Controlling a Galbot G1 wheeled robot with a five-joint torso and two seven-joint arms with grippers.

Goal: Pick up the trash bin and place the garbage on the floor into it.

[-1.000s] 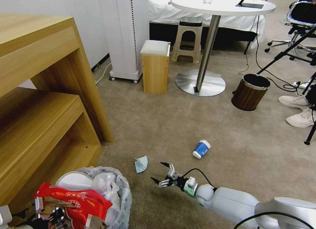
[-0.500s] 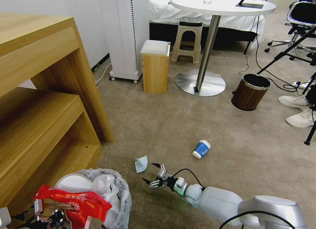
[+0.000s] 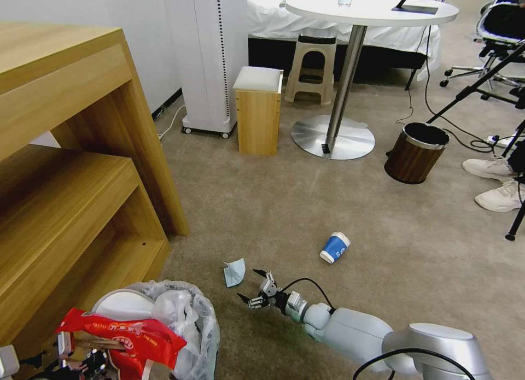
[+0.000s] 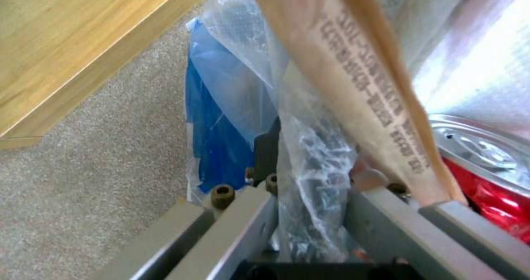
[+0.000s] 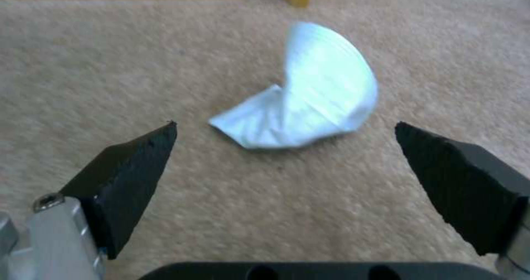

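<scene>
While the trash bin (image 3: 164,325) sat at the near left, just beside the wooden shelf unit (image 3: 76,194), it was already well filled: a red wrapper (image 3: 123,336) lay across its top over white items and the crinkled plastic liner. The left gripper (image 4: 309,213) was pinched on the bin's rim and liner; its wrist view also showed a red can (image 4: 486,189) inside and something blue through the plastic. Much of the collecting therefore appeared done.

Next out, at near centre, the right gripper (image 3: 252,287) hung low over the floor (image 3: 284,205) with its jaws spread wide and empty. A pale crumpled face mask (image 5: 309,93) lay on the carpet just ahead of them, untouched.

Farther right, a blue paper cup (image 3: 334,247) lay on its side, well apart from the bin. At least these two pieces remained to be gathered.

At the far right stood a brown wood-grain bin (image 3: 415,153), not in use.
</scene>
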